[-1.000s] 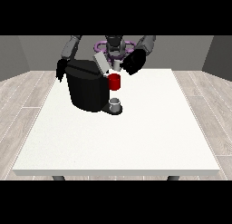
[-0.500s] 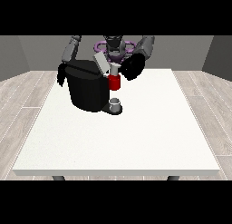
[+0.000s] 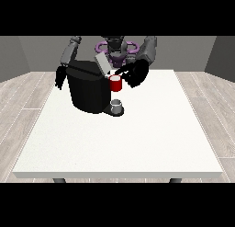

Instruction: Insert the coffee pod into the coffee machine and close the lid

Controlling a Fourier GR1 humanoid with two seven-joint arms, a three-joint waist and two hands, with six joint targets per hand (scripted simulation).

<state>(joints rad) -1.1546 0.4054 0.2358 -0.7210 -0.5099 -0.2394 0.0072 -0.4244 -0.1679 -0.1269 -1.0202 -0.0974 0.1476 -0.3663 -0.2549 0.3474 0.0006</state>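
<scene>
The black coffee machine (image 3: 88,90) stands at the table's far left of centre, its grey lid (image 3: 102,63) tilted up and open. A red thing at the machine (image 3: 115,83) sits at its front right. The hand at the view's right (image 3: 136,73) hovers just right of that red thing, level with the machine's top and reaching towards it. What it holds is hidden. At the machine's left side hangs the hand at the view's left (image 3: 59,77), fingers relaxed and pointing down. A small grey thing (image 3: 117,104) rests on the machine's base below the red thing.
The white table (image 3: 137,139) stretches wide towards the camera and to the right of the machine. The robot's torso with purple rings (image 3: 115,49) stands behind the table's far edge.
The hand at the view's right has come down and forward from chest height to beside the machine's top. The other hand and the lid have barely moved.
</scene>
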